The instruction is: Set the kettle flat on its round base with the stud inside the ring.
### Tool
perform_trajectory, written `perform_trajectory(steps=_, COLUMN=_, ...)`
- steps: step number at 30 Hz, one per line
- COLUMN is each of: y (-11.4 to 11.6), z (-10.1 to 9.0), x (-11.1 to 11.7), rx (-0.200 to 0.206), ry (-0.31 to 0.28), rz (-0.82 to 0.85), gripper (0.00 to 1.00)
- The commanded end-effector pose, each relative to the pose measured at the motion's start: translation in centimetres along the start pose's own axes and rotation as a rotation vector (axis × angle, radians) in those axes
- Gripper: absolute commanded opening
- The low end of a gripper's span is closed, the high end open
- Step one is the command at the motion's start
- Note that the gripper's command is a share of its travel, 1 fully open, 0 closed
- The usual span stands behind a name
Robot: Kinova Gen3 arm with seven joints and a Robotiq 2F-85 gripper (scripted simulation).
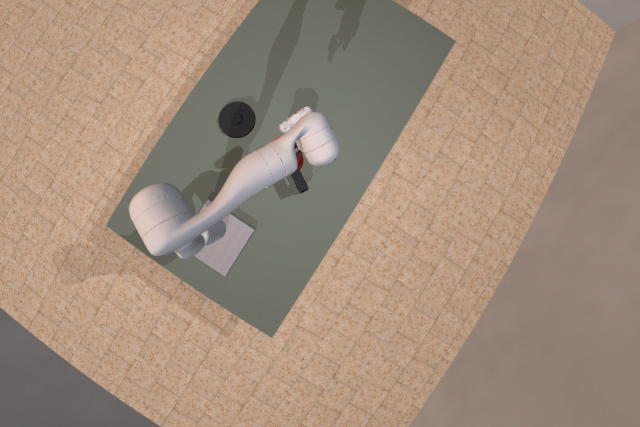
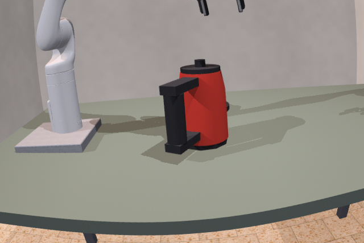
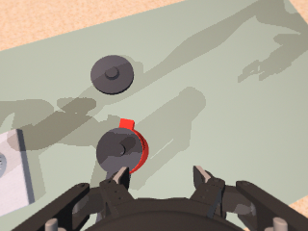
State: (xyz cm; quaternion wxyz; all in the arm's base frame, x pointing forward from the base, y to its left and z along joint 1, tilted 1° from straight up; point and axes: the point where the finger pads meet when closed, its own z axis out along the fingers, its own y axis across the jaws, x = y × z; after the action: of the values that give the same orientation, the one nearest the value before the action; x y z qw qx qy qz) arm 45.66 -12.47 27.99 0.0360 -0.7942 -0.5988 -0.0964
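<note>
The red kettle [image 2: 204, 107] stands upright on the table, with a black lid and knob and a black handle [image 2: 176, 115] on its near left side. In the wrist view I see its lid from above [image 3: 120, 150], with the red spout toward the base. The black round base [image 1: 236, 119] with its stud lies flat on the table, apart from the kettle; it also shows in the wrist view [image 3: 112, 74]. My gripper [image 2: 220, 4] is open and empty, high above the kettle, a little to the right of its lid; the fingertips show in the wrist view [image 3: 161, 179].
The arm's grey mounting plate [image 2: 57, 137] sits at the table's left end. In the overhead view the arm [image 1: 248, 174] covers most of the kettle. The table edge runs along the front.
</note>
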Motion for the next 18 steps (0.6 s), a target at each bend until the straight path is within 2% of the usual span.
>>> perform_trajectory(steps=1, y=-0.2, z=-0.3, x=0.5, rx=-0.005, ry=-0.002, rz=-0.007, gripper=0.80)
perform_trajectory(steps=18, y=-4.0, z=-0.6, x=-0.9, rx=0.034, ry=-0.099, rz=0.087, gripper=0.80)
